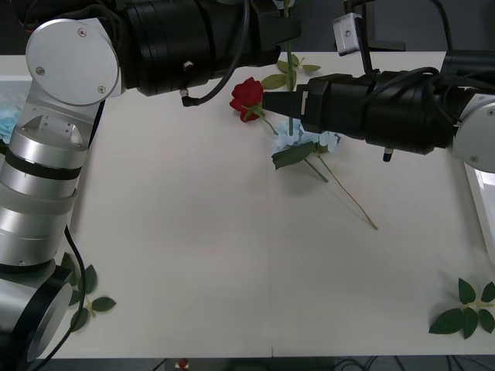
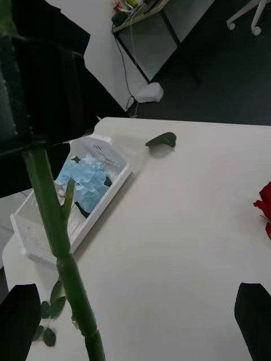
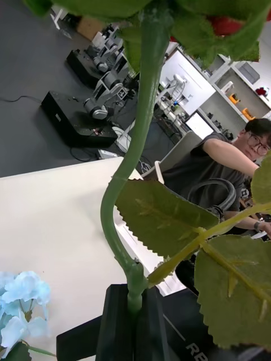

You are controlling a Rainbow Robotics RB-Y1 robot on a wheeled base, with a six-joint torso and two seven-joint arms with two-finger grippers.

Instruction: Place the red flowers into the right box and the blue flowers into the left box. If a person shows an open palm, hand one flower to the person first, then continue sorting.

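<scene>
Two red flowers are in play. One red flower [image 3: 226, 23] is held up above the desk [image 1: 193, 255] by the left hand [image 3: 132, 316], whose black fingers are closed tight on its green stem [image 1: 290, 58]. In the front view the left hand [image 1: 282, 31] is at the far side of the desk, and the stem hangs straight down from it.

The right hand [image 1: 271, 102] reaches in from the right at a lower level and points toward this stem. Its two fingers are spread wide, and in the right wrist view the stem [image 2: 56, 225] passes between them, not clamped.

The second red flower [image 1: 247, 99] lies on the desk just beside the right hand. One blue flower [image 1: 313, 143] lies near it, partly under the right arm, with its thin stem pointing toward the robot.

More blue flowers [image 2: 84, 175] lie inside the left box [image 2: 34, 242], which stands at the left edge of the desk. The right box [image 1: 483, 193] shows its rim at the right edge. Loose leaf sprigs [image 1: 468, 309] lie near the front corners of the desk.
</scene>
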